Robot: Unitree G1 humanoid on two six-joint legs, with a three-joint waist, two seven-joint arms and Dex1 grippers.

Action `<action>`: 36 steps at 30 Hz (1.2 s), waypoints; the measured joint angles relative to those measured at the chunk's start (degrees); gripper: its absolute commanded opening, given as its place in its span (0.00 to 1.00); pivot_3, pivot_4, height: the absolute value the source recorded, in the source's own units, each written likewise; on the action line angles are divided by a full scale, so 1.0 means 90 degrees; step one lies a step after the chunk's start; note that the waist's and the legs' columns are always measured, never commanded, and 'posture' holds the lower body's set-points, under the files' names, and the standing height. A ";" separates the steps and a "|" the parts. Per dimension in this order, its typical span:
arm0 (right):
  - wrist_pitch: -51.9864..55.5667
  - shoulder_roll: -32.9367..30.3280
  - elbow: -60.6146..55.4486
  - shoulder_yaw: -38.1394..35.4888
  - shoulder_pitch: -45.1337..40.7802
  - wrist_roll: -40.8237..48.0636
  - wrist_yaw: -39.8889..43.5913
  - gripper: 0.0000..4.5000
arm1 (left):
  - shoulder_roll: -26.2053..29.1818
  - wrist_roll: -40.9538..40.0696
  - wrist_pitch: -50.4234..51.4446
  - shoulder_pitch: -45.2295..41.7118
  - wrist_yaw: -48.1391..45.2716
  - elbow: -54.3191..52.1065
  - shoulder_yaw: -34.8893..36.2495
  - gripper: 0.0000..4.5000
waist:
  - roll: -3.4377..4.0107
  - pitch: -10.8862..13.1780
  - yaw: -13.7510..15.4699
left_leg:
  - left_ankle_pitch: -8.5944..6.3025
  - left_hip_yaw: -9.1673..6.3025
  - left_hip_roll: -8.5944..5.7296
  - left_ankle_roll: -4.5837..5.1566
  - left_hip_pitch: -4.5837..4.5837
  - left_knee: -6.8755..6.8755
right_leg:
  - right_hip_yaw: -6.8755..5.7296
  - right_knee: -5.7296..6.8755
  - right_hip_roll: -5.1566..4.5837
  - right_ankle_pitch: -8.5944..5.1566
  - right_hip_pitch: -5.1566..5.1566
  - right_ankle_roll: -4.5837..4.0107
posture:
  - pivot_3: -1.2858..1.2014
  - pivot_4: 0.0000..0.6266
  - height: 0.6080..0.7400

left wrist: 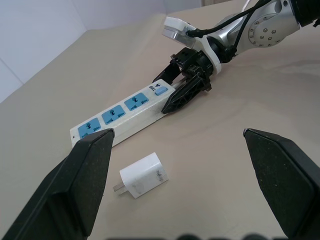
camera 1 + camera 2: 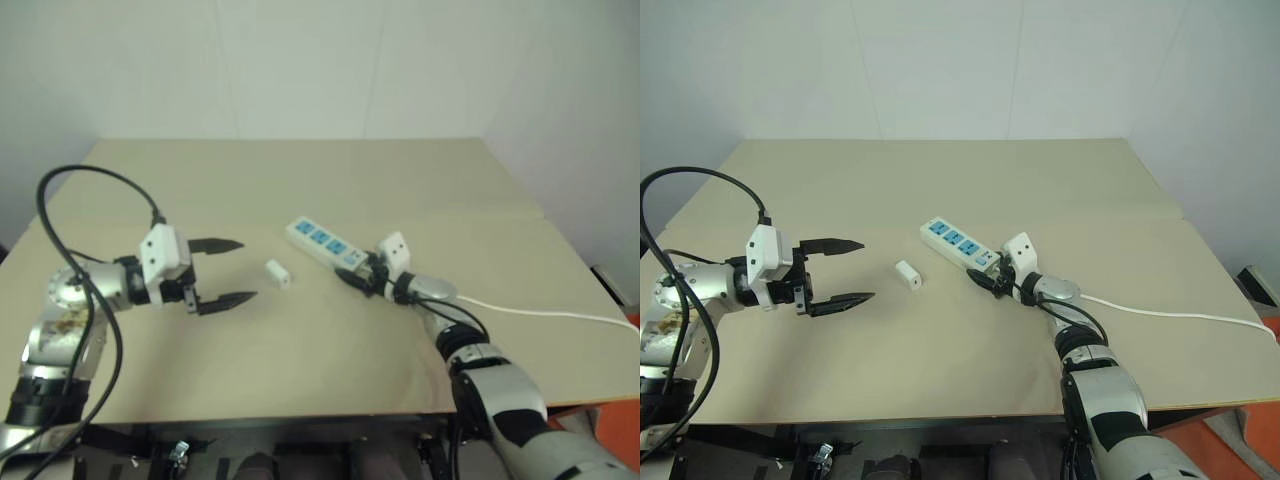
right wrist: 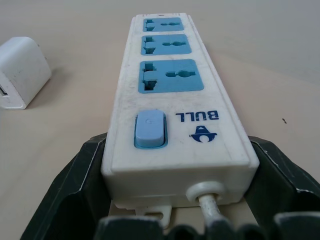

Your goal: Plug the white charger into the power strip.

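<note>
Closest to my right wrist camera is the switch end of the power strip (image 3: 172,100), sitting between the two black fingers of my right tool (image 2: 362,277). The fingers flank the strip's sides at that end; I judge they are closed on it, steadying it, though I cannot confirm firm contact on both sides. Its thin white cable (image 2: 540,312) runs off toward the right edge of the head frame.

My left tool (image 2: 222,272) hangs at centre left of the head frame with its fingers spread fully apart and nothing between them. The white charger (image 1: 143,176) lies flat on the bench (image 2: 300,180), just beside the strip's long side and between the two tools, at about frame centre. In the left wrist view it sits low in the frame between my open fingers, prongs pointing toward the lower left.

My read: the charger has not been picked up yet, so that grasp is still to come. Risks as I see them:
- The charger is small and lying flat; a closing finger could nudge it and send it sliding instead of pinching it.
- Picked up askew, its prongs would not line up with a blue socket.
- If my right hold is loose, pushing the plug in could shove or pivot the strip.
</note>
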 measured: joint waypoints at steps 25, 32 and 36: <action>0.1065 -0.2112 -0.4796 -0.0722 0.3775 0.0902 0.0948 0.76 | -0.0033 -0.0001 -0.0008 -0.0413 -0.0235 0.0281 -0.0244 1.00 | 0.0002 0.0001 0.0119 | 0.0000 0.0003 -0.0007 0.0000 -0.0005 -0.0002 | -0.0001 -0.0008 -0.0005 -0.0004 0.0005 0.0006 | 0.52 0.24 1.00; 0.1512 -0.2997 -0.6209 -0.1202 0.5192 0.1907 0.2084 0.76 | -0.0007 0.0018 -0.0166 -0.0638 -0.0453 0.0557 -0.0299 1.00 | 0.0003 0.0004 0.0089 | 0.0000 0.0011 -0.0005 0.0001 0.0002 -0.0001 | 0.0005 -0.0009 0.0000 -0.0006 0.0012 0.0010 | 0.52 0.24 1.00; 0.1676 -0.3535 -0.6812 -0.1334 0.5724 0.2473 0.3049 0.76 | 0.0052 0.0151 -0.0458 -0.1070 -0.0747 0.1048 -0.0342 1.00 | 0.0006 0.0005 0.0072 | 0.0000 0.0010 -0.0001 0.0001 0.0005 -0.0001 | 0.0005 -0.0012 0.0008 -0.0017 0.0019 0.0028 | 0.52 0.24 1.00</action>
